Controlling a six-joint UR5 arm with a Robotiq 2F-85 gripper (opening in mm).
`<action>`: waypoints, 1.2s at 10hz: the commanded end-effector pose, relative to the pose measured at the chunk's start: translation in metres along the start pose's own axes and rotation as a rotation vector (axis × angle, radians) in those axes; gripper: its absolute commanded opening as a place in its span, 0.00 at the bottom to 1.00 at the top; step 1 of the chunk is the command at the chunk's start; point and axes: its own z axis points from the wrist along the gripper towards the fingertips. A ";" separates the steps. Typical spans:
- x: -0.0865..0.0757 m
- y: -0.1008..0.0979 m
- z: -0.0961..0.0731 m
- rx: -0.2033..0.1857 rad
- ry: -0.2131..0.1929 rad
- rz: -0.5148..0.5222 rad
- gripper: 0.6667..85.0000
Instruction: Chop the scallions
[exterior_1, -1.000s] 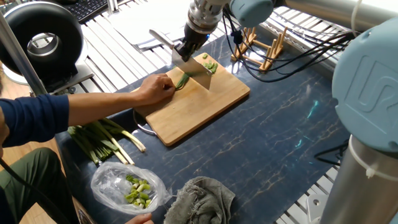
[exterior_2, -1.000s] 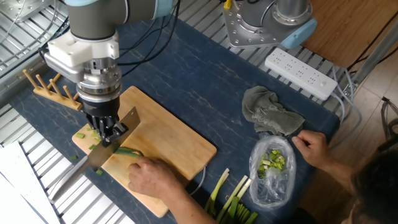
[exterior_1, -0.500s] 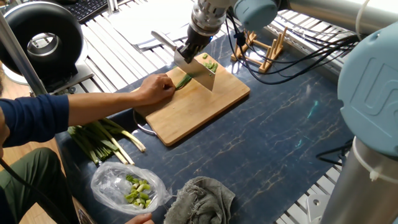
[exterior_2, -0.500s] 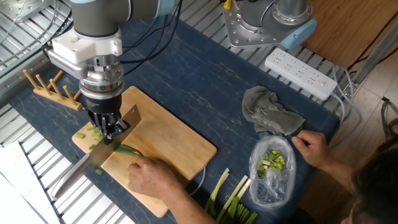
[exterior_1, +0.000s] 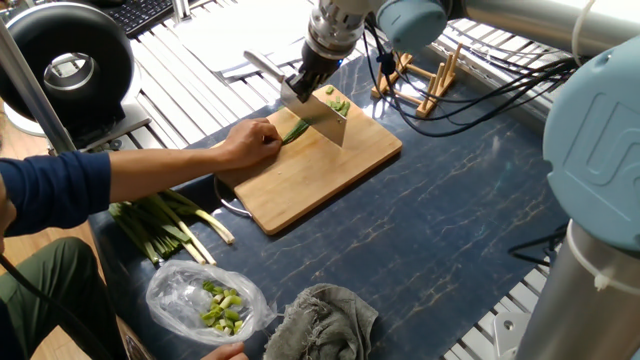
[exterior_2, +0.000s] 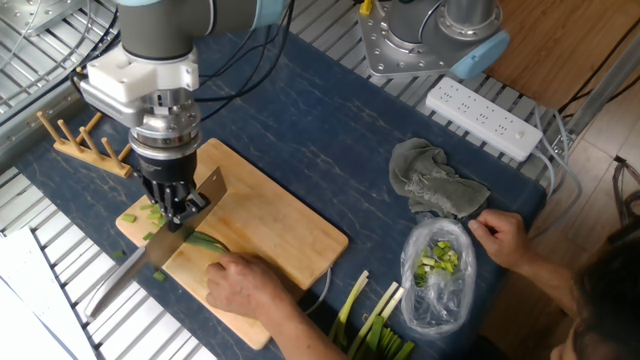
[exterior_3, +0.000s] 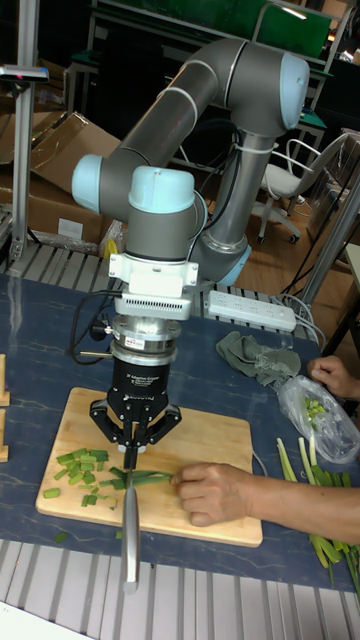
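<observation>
The black three-finger gripper is clamped on a steel cleaver-style knife, blade edge down across the slender bright-green scallions on the pale wooden cutting board. A person's bare hand pins the stalks beside the blade. Short cut bits lie on the board's other side.

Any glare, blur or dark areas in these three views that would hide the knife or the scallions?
One fixed view: sharp, with pale ceiling-light sheen on the dark table; the knife reads clearly. The other fixed view: even light, scallions visible. Tall fixed view: dim background, yet cutting board well lit.
</observation>
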 end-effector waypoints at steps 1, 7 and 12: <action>-0.005 0.002 -0.005 -0.016 -0.001 0.013 0.01; -0.009 -0.001 0.003 -0.008 -0.016 0.010 0.01; 0.008 -0.007 -0.015 -0.016 0.005 -0.010 0.01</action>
